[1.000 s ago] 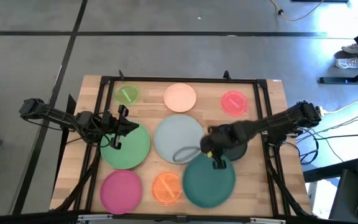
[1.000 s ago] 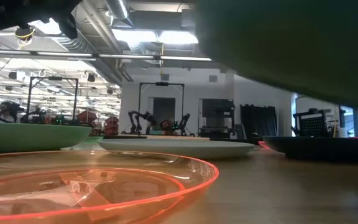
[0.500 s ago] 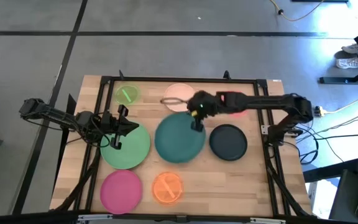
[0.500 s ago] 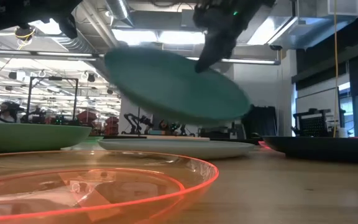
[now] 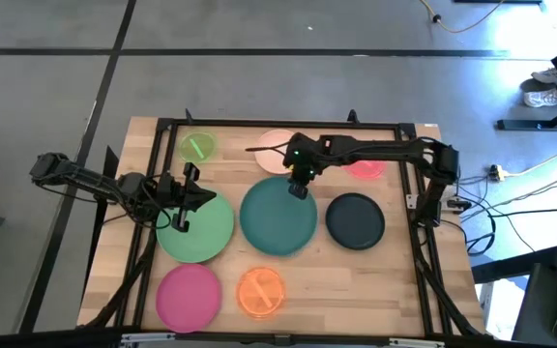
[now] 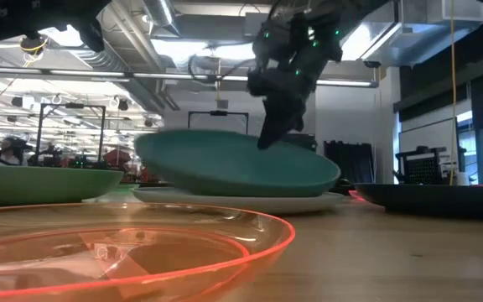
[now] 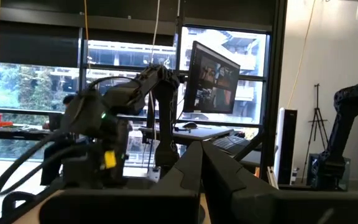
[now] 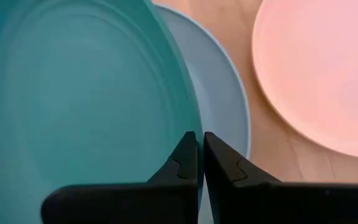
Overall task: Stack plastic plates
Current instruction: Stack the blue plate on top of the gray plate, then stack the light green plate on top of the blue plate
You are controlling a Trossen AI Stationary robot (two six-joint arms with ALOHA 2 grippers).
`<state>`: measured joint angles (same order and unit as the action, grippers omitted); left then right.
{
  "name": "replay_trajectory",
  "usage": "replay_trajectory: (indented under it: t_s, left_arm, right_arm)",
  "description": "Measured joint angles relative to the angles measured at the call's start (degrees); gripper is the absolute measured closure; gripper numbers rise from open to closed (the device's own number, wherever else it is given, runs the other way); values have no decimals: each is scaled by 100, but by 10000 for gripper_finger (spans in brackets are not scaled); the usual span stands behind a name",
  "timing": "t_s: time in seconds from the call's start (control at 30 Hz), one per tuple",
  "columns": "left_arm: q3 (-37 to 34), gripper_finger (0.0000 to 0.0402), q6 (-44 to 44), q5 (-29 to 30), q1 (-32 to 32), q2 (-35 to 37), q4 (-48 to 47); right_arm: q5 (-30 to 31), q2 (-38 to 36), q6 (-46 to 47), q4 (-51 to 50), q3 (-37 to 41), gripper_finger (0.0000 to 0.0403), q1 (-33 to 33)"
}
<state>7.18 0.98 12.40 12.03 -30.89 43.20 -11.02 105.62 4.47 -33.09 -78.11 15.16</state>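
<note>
The teal plate (image 5: pixel 277 217) is held just above the pale blue-grey plate (image 8: pixel 225 99) at the table's middle. It is slightly tilted in the low view (image 6: pixel 225 164), where the pale plate (image 6: pixel 241 200) shows beneath it. My right gripper (image 5: pixel 298 188) is shut on its far right rim. My left gripper (image 5: pixel 184 200) is shut on nothing and hovers over the left part of the green plate (image 5: pixel 201 232). The other plates lie flat on the table: lime green (image 5: pixel 197 147), peach (image 5: pixel 277 147), pink-red (image 5: pixel 367 166), black (image 5: pixel 356 220), magenta (image 5: pixel 189 295) and translucent orange (image 5: pixel 259 292). My right gripper (image 8: pixel 200 140) pinches the teal plate's rim (image 8: pixel 188 121) at its far right side, one finger inside the dish and one outside. The fingers (image 6: pixel 271 134) come from above, slanting down. The held rim is slightly raised, and the plate's underside is still mostly clear of the pale blue-grey plate.
A black frame (image 5: pixel 259 124) runs around the table top. The right arm (image 5: pixel 385 153) reaches across the far side, over the pink-red plate and part of the peach plate. Bare wood (image 5: pixel 395 280) shows at the near right corner.
My right gripper carried the teal plate from the near right of the table up and toward the far left. It is now lowering the plate toward the pale blue-grey plate in the middle, which it now covers. The plate went from steeply tilted in the air to nearly level.
</note>
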Motion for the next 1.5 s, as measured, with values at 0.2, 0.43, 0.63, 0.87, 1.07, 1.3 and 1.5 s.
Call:
replay_trajectory:
  t_s: [0.2,0.43,0.63,0.87,1.07,1.3,1.5]
  left_arm:
    - [0,400,-15,8,0,0,1]
    - [0,400,-20,17,0,0,2]
    - [0,400,-20,22,0,0,0]
    - [0,400,-20,24,0,0,1]
    - [0,400,-18,22,0,-1,2]
    - [0,400,-16,20,-1,-2,1]
    - [0,400,165,22,-2,0,-2]
  right_arm:
    - [-9,295,-39,47,0,400,-2]
    - [212,337,-48,83,0,400,-13]
    - [245,339,-63,130,0,400,-13]
    - [272,363,-67,358,41,400,-13]
    - [482,505,-39,325,109,400,-13]
    - [581,582,-44,415,107,346,-15]
    - [568,478,-180,155,60,278,-13]
